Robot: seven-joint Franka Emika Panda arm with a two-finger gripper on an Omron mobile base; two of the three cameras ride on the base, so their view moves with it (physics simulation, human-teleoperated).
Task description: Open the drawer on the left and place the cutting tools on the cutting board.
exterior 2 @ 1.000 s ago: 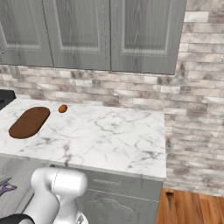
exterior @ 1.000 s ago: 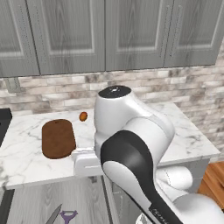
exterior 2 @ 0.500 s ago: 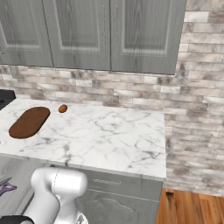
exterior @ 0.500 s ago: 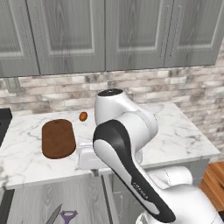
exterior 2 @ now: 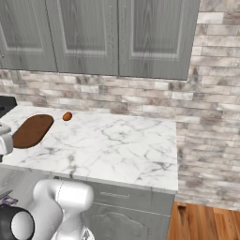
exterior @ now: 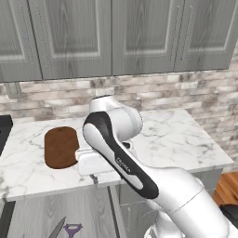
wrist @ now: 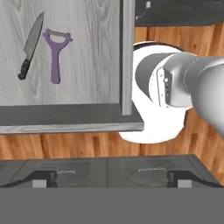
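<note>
The drawer (wrist: 78, 87) stands pulled out below the counter, its grey floor in the hand view and at the lower left of the left base view (exterior: 32, 216). In it lie a slim knife (wrist: 30, 46) (exterior: 56, 228) and, right beside it, a purple peeler (wrist: 56, 54) (exterior: 73, 230). The dark brown cutting board (exterior: 60, 146) (exterior 2: 32, 130) lies on the counter's left part. My gripper (exterior: 94, 176) (wrist: 111, 179) hangs over the counter's front edge, right of the board, pointing down at the drawer. It is open and holds nothing.
A small orange-brown oval (exterior 2: 67, 116) lies on the marble counter (exterior 2: 117, 145) behind the board. Grey wall cabinets (exterior: 116, 37) hang above a brick wall. Wooden floor (wrist: 65, 146) shows in front of the drawer. A dark appliance (exterior: 3, 128) sits at the counter's far left.
The arm's elbow has swung to the left, now crossing in front of its base. The hand stays near the counter's front edge, jaws still wide. Knife and peeler have not moved.
</note>
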